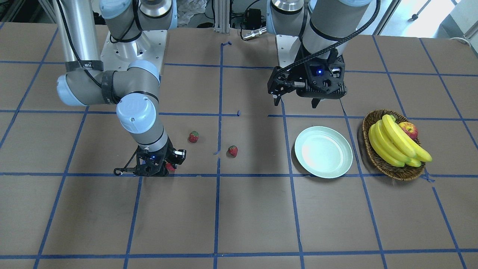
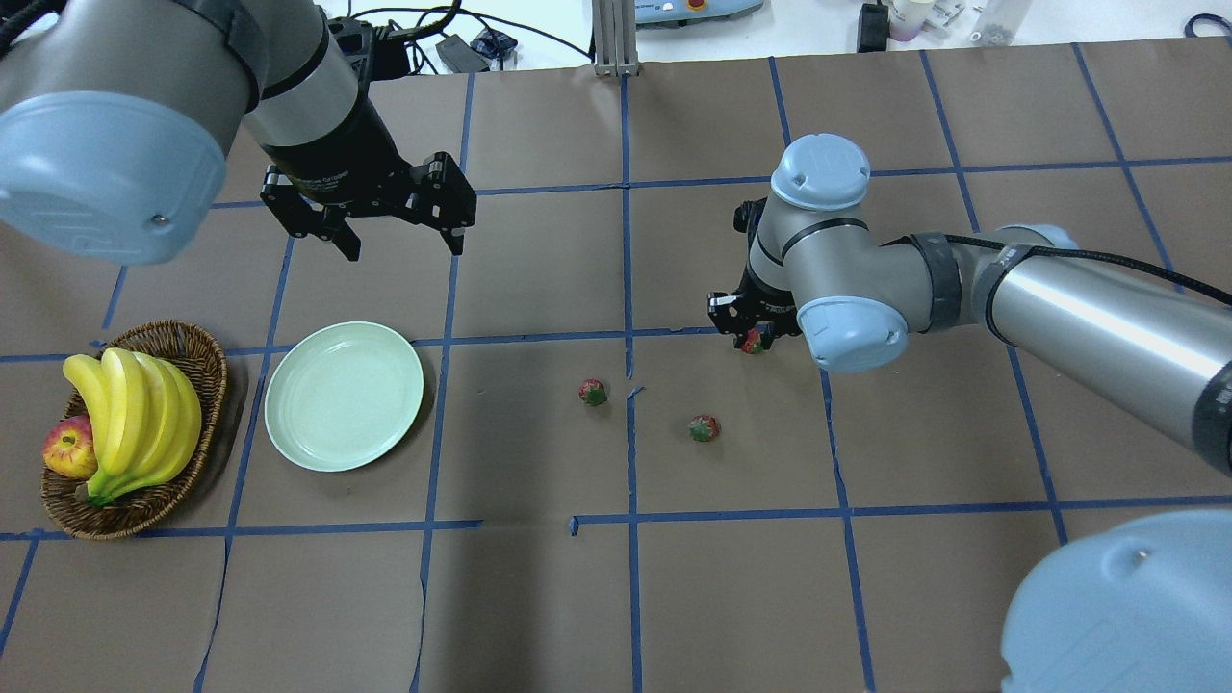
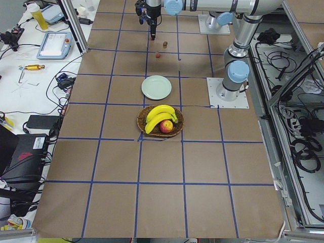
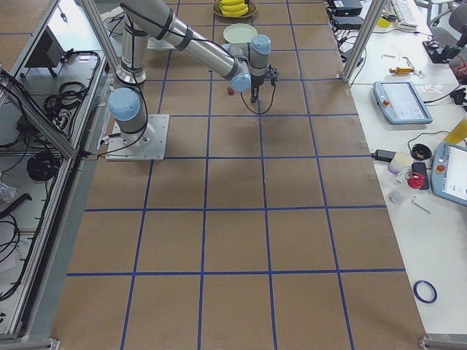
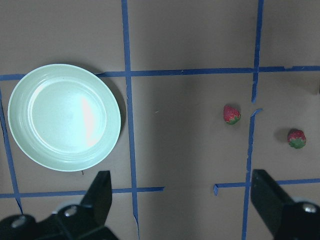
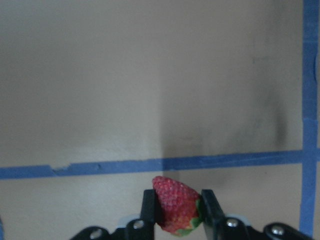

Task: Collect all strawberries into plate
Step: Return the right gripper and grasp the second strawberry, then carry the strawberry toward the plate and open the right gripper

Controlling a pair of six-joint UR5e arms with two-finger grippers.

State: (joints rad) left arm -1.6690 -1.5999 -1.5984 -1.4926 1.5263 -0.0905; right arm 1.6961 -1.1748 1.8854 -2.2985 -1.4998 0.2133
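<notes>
Grips one strawberry [image 6: 175, 210] in the right gripper [image 6: 177, 200], jaws pressed on its two sides, red tip pointing away from the wrist, green cap toward it. Holds it low by the brown table [image 2: 924, 433], close to a blue tape line [image 6: 100, 166]; cannot tell whether touching the paper or just above it. Hangs the left gripper [image 2: 402, 236] higher up, fingers spread wide with nothing between them, beyond the plate [image 2: 344, 395] in the overhead view. Shows the plate bare and flat on the table, just beside the wicker basket [image 2: 214, 366] with bananas [image 2: 135, 409] and an apple [image 2: 67, 450]. Shows two more on the table between plate and right gripper, well apart from the plate: a second strawberry [image 2: 593, 392] beside the centre tape line, a third strawberry [image 2: 704, 428] near it, toward the right arm's side
</notes>
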